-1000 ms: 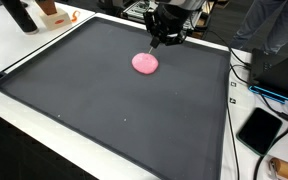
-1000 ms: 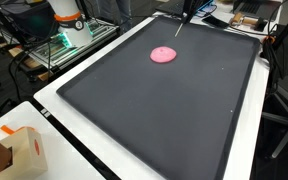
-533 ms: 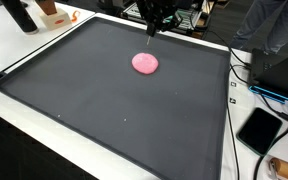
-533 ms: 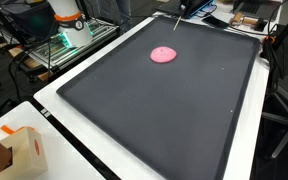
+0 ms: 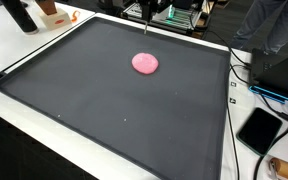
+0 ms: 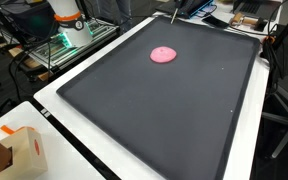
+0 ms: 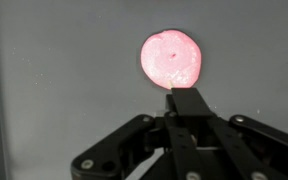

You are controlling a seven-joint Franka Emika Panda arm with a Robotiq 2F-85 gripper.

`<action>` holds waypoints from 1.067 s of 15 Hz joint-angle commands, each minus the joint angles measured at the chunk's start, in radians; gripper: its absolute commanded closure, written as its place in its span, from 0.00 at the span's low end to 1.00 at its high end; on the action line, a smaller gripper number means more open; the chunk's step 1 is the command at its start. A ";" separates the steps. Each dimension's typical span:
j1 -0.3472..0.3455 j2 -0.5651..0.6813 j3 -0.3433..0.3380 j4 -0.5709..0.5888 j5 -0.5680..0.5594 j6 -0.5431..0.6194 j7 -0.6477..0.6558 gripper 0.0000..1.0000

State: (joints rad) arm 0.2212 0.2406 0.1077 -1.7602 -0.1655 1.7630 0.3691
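A white table is carrying a black mat that is covering most of it. A pink disc is lying on the mat near its far edge. A box is sitting on a separate table, across a gap from the mat's table.

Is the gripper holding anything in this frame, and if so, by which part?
A thin stick is held. The gripper hangs with jaws shut on the stick, and the pink disc lies flat on the black mat, apart from it.
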 commanded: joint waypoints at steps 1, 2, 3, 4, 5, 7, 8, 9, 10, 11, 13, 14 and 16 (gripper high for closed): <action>-0.029 -0.099 0.007 -0.115 0.033 0.086 -0.100 0.97; -0.033 -0.116 0.008 -0.133 0.031 0.105 -0.126 0.97; -0.020 -0.049 0.006 -0.047 0.006 0.050 -0.074 0.87; -0.023 -0.065 0.007 -0.063 0.006 0.063 -0.090 0.87; -0.025 -0.076 0.008 -0.075 0.006 0.070 -0.098 0.87; -0.026 -0.087 0.009 -0.086 0.006 0.074 -0.102 0.87; -0.027 -0.089 0.009 -0.089 0.006 0.076 -0.103 0.87; -0.027 -0.090 0.009 -0.092 0.006 0.078 -0.103 0.87; -0.027 -0.090 0.009 -0.094 0.006 0.080 -0.104 0.87; -0.027 -0.090 0.009 -0.096 0.006 0.082 -0.104 0.87; -0.027 -0.090 0.009 -0.097 0.006 0.083 -0.105 0.87; -0.027 -0.090 0.009 -0.097 0.006 0.083 -0.105 0.87; -0.027 -0.090 0.009 -0.097 0.006 0.084 -0.105 0.87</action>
State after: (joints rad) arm 0.2017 0.1501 0.1086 -1.8600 -0.1585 1.8500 0.2627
